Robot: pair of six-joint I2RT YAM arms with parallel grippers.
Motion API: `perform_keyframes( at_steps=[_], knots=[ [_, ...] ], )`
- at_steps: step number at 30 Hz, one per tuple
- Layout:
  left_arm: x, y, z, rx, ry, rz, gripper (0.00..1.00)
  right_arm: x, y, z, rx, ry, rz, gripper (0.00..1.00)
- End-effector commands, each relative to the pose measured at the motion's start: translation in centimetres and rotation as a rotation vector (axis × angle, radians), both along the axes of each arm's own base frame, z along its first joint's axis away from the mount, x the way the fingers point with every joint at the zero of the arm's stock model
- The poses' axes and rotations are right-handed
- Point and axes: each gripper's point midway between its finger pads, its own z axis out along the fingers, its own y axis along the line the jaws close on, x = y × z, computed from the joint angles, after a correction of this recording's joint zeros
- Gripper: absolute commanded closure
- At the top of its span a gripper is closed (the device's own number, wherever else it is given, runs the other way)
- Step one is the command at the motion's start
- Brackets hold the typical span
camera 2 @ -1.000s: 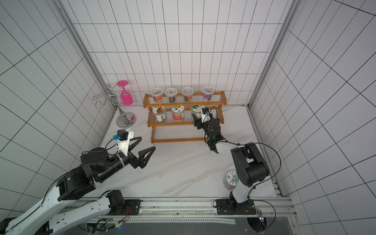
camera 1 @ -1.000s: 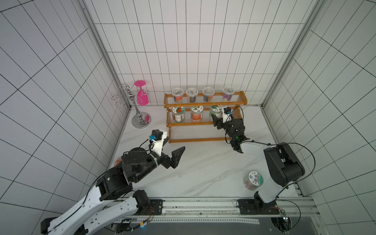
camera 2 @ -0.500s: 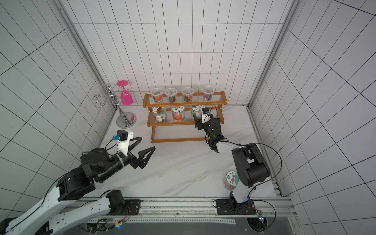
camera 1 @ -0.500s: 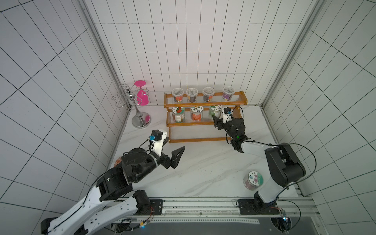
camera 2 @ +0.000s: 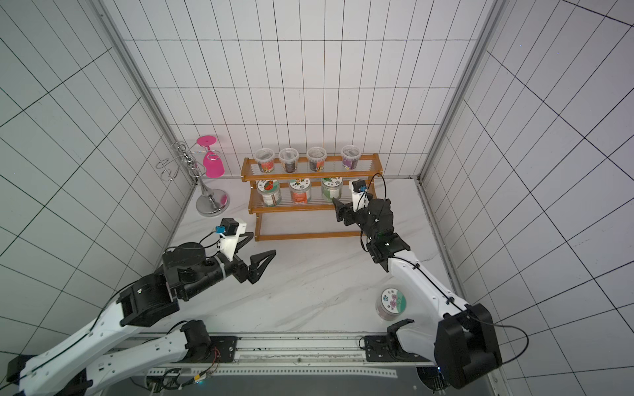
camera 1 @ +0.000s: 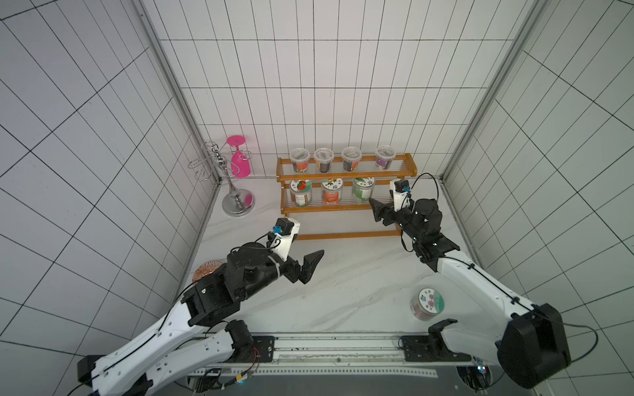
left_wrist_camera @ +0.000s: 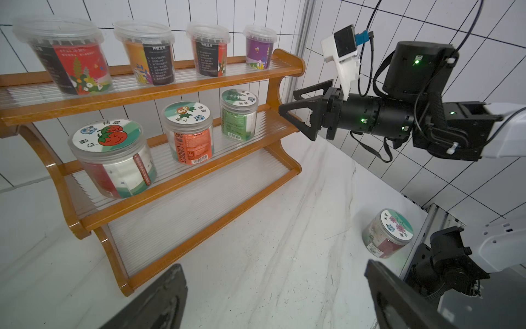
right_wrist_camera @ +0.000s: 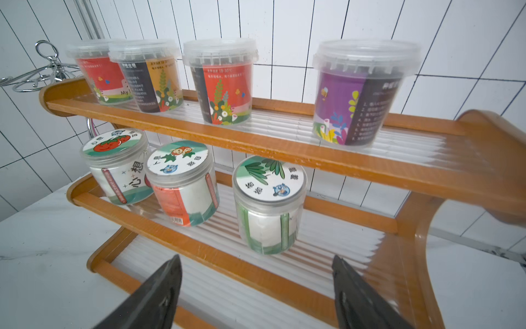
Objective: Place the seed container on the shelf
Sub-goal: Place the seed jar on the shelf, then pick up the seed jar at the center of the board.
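The shelf (camera 1: 343, 235) (camera 2: 308, 236) is an orange-brown wooden stepped rack against the back wall. A seed container with a green label (camera 1: 362, 188) (camera 2: 331, 188) (left_wrist_camera: 239, 118) (right_wrist_camera: 270, 205) stands upright on its middle tier, rightmost of three jars. My right gripper (camera 1: 375, 209) (camera 2: 338, 211) (left_wrist_camera: 287, 101) (right_wrist_camera: 256, 257) is open just in front of it, apart from it, with nothing between the fingers. Another seed container with a pink-flower lid (camera 1: 427, 303) (camera 2: 392, 303) (left_wrist_camera: 388, 233) stands on the table by the right arm's base. My left gripper (camera 2: 263, 243) (left_wrist_camera: 273, 273) hovers open and empty over the middle of the table.
Several lidded cups (camera 1: 351, 160) line the top tier; tomato (left_wrist_camera: 113, 159) and carrot (left_wrist_camera: 189, 134) jars share the middle tier. A silver wire glass stand (camera 1: 238, 202) with a hanging pink glass (camera 1: 240, 161) stands left of the shelf. A patterned orange disc (camera 1: 206, 271) lies by the left wall.
My right gripper has opened wider and drawn back a little from the green-label container, which stays on the middle tier. The left arm has moved slightly.
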Motion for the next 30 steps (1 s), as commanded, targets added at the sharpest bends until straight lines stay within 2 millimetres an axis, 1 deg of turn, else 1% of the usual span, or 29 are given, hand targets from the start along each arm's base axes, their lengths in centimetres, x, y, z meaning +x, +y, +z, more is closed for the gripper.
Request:
perform_keyframes(
  at_steps=[1,7,11,14,16,20,23,27,30],
  knots=[
    [-0.2,-2.0,-0.1,-0.014,-0.01,-0.081,0.01,-2.9,-2.3,-2.9,-0.039,0.235,-0.06,0.11],
    [-0.1,-5.4,-1.4,-0.046,0.028,-0.182,0.01,-7.2,-6.0,-3.0,-0.024,0.419,-0.192,0.0],
    [-0.3,-8.0,-2.6,-0.052,0.059,-0.246,0.01,-9.9,-8.6,-2.9,-0.025,0.522,-0.299,0.01],
    [-0.6,-10.0,-3.6,-0.044,0.065,-0.284,0.01,-11.9,-10.9,-3.5,-0.037,0.608,-0.406,0.01],
    [-0.9,-11.3,-4.4,-0.023,0.063,-0.306,0.01,-13.1,-12.0,-3.8,-0.041,0.646,-0.454,0.01],
    [-2.1,-14.5,-6.3,0.017,0.048,-0.379,0.01,-15.1,-13.8,-3.7,0.0,0.684,-0.544,0.01],
    [-3.5,-17.0,-7.9,0.028,0.017,-0.469,0.01,-16.2,-15.5,-3.4,0.043,0.668,-0.621,0.01],
    [-5.7,-20.1,-10.2,0.031,-0.034,-0.606,0.01,-17.4,-17.8,-3.0,0.075,0.637,-0.733,0.01],
    [-6.8,-22.2,-11.8,0.053,-0.063,-0.682,0.01,-17.9,-18.9,-2.4,0.096,0.611,-0.781,0.01]
  ],
)
